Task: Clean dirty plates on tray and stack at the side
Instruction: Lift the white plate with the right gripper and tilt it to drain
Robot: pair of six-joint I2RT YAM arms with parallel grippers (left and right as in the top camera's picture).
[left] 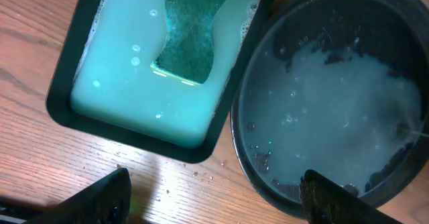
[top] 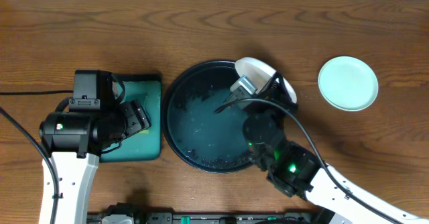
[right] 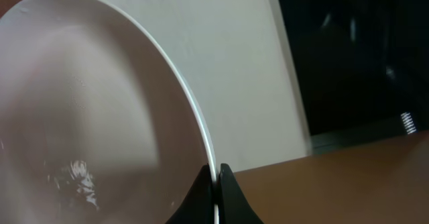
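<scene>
Right wrist view gives you the clearest read: the white plate [right: 100, 117] stands tilted on edge, its thin rim pinched between the fingertips of the right claw [right: 216, 184], which is clamped on it. Its glazed face looks smooth and glossy, with a small wet glint low down and no smear you can make out from here. From overhead, you hold it above the far right edge of the black tray [top: 201, 127], a wide round dish with a raised rim whose floor is filmed with cloudy, sudsy water and dark flecks. One mint plate [top: 348, 83] lies flat on the desk [top: 80, 36] well to the right, matte and clean-looking; a third plate is not visible. By this, you are likely bringing the white plate to the black tray to be washed. The next move calls for carrying it left, over and into the black tray, still held; a wet rim in a narrow pinch could slip. Your left claw [left: 214, 200] hangs with fingers spread wide, gripping nothing, above the teal tray [left: 134, 135], where a rough green sponge [left: 191, 29] sits in pale soapy liquid.
</scene>
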